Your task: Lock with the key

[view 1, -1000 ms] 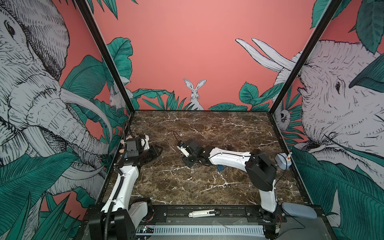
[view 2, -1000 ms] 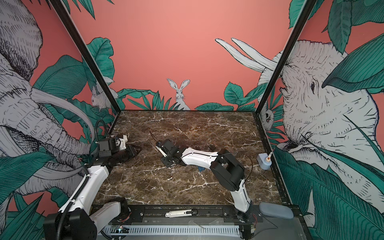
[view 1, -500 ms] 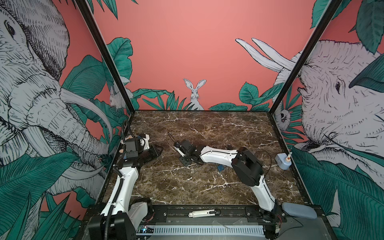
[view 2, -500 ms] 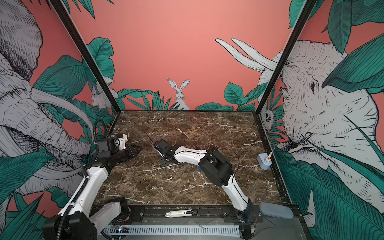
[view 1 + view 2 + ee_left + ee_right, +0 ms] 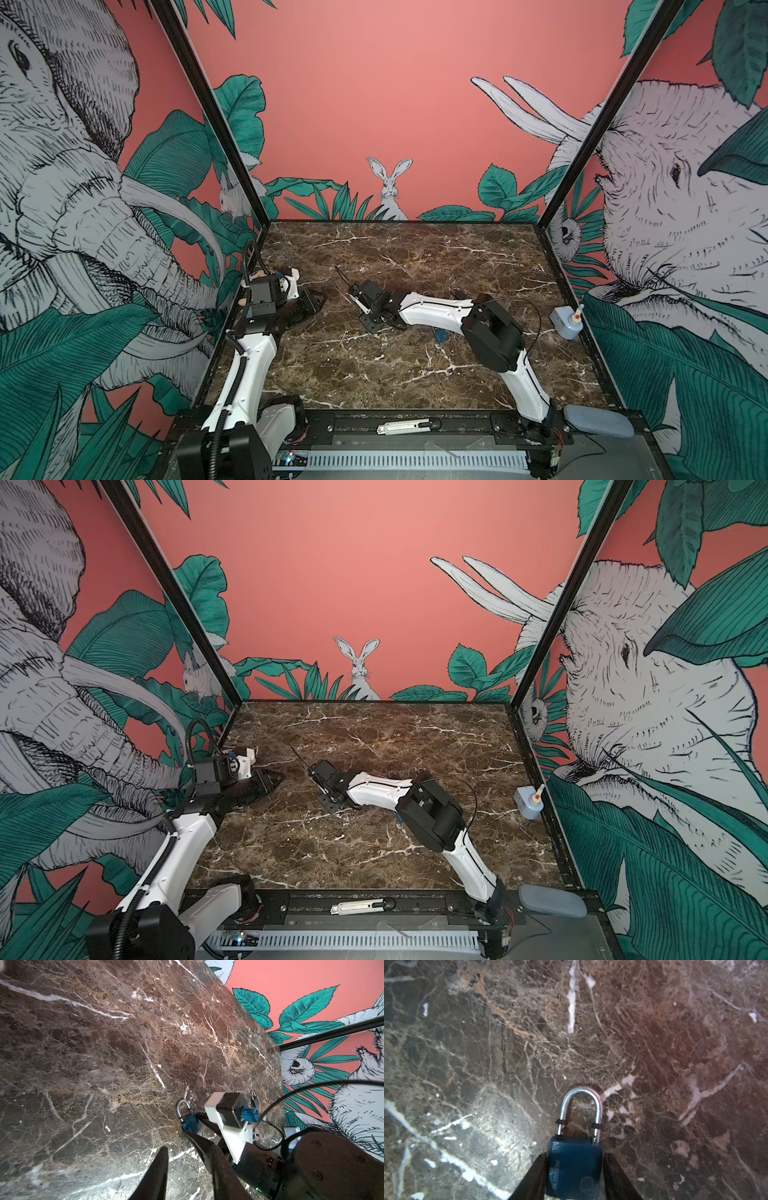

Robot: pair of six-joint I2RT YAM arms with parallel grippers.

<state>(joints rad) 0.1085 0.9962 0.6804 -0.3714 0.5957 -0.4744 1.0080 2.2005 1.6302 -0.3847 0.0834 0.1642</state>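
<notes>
Currently the padlock (image 5: 575, 1169) lies on the table (image 5: 415, 257), just 9 o'clock of its middle, shackle pointing away from the right gripper (image 5: 575, 1154). That gripper's fingers (image 5: 533, 1178) flank the blue body closely; whether they press it I cannot tell. At the table's 9 o'clock edge the left gripper (image 5: 316, 298) stands parted and empty, pointing toward 3 o'clock. A blue thing (image 5: 441, 336) lies under the right arm; whether it is the key I cannot tell.

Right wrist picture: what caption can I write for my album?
A blue padlock with a shiny shackle sits between the fingers of the right end effector, against the brown marble table.
</notes>
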